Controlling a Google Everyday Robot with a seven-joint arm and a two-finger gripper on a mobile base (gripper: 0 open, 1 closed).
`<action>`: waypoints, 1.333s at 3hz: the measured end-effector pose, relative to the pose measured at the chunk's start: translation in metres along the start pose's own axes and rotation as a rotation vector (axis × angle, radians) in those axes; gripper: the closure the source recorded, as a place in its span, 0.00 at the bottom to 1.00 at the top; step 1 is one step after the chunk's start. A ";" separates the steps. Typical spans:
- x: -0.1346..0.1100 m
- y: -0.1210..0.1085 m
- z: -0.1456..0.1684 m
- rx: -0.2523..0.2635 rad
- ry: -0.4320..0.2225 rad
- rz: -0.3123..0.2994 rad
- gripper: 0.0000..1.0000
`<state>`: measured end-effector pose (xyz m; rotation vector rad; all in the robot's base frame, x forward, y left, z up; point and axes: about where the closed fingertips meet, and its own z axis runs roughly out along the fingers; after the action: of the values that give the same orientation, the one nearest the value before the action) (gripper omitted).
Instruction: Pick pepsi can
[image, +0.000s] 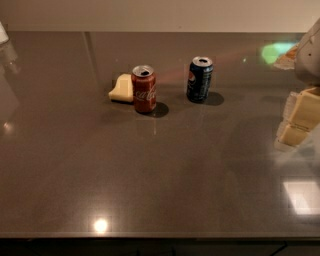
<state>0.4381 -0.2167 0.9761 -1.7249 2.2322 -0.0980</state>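
Grey counter (150, 190), pepsi can (199, 79), claw (299, 121) at right

**Pepsi can (200, 79) upright, right of the red can (144, 89)**

The pepsi can is seen standing upright, with its silver top turned upward and the opening visible. The body is dark blue, and a round red-white-blue logo is shown on the side facing the camera. It is placed to the right of the red can and slightly farther back, apart from it. The gripper (298, 121) is found far to the right of the red can, well apart from the pepsi can.
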 end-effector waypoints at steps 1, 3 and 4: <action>0.000 0.000 0.000 0.000 0.000 0.000 0.00; -0.007 -0.040 0.016 0.047 -0.072 0.019 0.00; -0.015 -0.070 0.031 0.061 -0.115 0.031 0.00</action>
<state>0.5154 -0.2169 0.9674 -1.6218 2.1501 -0.0573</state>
